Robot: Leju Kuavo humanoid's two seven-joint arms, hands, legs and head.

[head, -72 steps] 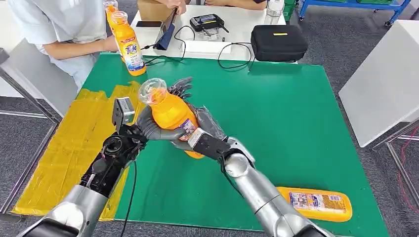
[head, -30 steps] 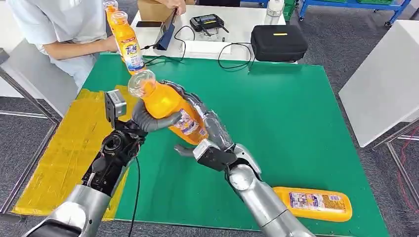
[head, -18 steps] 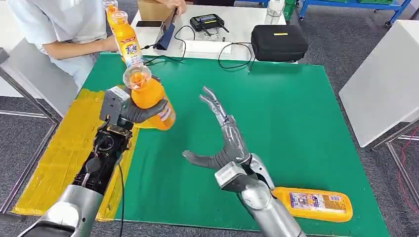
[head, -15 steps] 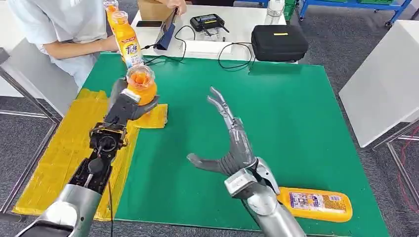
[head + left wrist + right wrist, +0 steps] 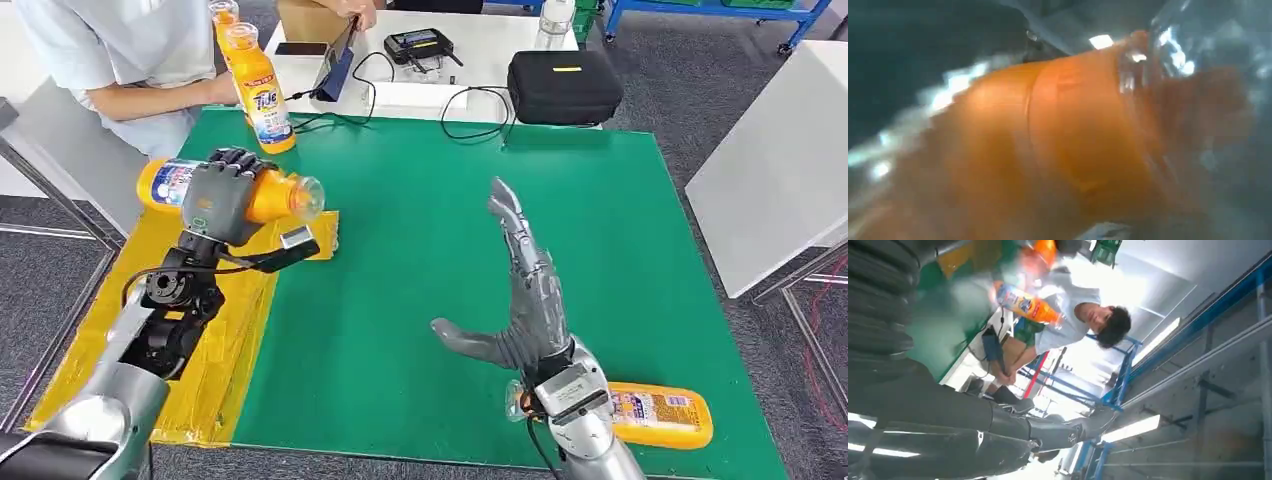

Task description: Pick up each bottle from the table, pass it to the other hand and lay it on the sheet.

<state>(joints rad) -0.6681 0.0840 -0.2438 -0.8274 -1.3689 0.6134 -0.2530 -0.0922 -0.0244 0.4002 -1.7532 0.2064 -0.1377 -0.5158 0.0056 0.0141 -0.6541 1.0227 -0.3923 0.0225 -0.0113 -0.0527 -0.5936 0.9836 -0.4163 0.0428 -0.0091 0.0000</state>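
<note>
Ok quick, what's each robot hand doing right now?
Left robot hand: holding the orange bottle.
Right robot hand: open, holding nothing.

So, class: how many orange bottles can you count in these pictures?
4. One held bottle in the left hand, one lying bottle behind the right hand, and two standing bottles, the rear one partly hidden.

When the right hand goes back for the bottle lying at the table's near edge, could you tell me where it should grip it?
Probably around the labelled body of the lying bottle, coming down from above with fingers across its width. It lies flat on the green mat, long side along the edge. The right wrist hides its neck and shoulder.
</note>
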